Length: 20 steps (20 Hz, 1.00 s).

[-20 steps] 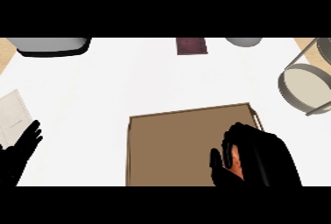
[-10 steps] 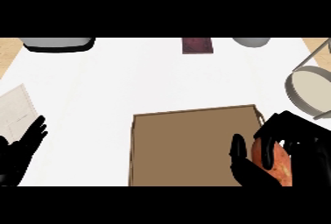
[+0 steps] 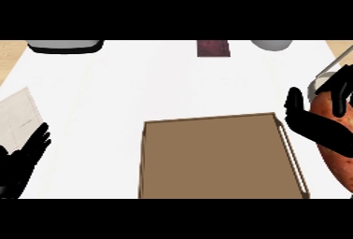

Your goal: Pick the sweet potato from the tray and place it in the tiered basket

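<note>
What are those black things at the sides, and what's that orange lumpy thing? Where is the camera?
The camera sits in a robot's head and looks down at a white kitchen counter. The black shapes are the robot's own hands. The left hand rests open near the left edge. The right hand is curled round the orange lump, a sweet potato, and holds it up just right of a brown tray. Behind that hand you can just see the rim of a wire basket, partly hidden. Along the far edge sit a dark grey thing, a small dark red thing and a pale grey one; I cannot tell what they are.
</note>
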Available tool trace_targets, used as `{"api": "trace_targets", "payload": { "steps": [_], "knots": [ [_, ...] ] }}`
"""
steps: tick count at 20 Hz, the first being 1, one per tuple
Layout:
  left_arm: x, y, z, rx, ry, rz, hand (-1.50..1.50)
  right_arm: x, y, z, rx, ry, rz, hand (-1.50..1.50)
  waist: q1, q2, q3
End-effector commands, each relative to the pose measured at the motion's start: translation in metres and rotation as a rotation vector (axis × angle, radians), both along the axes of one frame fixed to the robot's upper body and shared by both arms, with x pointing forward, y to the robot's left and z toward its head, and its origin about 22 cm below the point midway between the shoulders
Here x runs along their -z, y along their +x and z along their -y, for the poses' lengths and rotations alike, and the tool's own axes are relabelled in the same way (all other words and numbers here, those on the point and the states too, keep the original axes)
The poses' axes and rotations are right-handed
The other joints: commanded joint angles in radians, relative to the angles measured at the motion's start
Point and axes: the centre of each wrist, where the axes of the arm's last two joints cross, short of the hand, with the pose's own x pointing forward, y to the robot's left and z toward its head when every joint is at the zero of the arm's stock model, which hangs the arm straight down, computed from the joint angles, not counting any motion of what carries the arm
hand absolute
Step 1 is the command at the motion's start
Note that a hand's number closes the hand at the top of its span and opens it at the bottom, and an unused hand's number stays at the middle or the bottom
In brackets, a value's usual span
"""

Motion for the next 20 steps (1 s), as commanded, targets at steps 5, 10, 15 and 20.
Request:
{"api": "trace_targets", "payload": {
  "steps": [5, 10, 15, 20],
  "knots": [
    [-0.012, 0.018, 0.006, 0.0, -0.023, 0.02, 0.0, -0.014, 0.065, 0.063, 0.037, 0.003, 0.053, 1.5, 0.0, 0.003, -0.008],
    [0.006, 0.014, 0.018, -0.002, -0.02, 0.024, 0.0, -0.01, 0.096, 0.098, -0.068, 0.229, 0.117, 1.5, 0.0, 0.005, -0.008],
    [0.012, 0.012, 0.008, -0.003, -0.036, 0.011, 0.0, -0.019, 0.143, 0.113, -0.058, 0.225, 0.124, 1.5, 0.013, 0.008, -0.009],
    [0.004, 0.01, 0.02, 0.03, -0.026, 0.017, 0.0, -0.03, 0.158, 0.155, -0.068, 0.259, 0.119, 1.5, 0.017, 0.008, -0.008]
  ]
}}
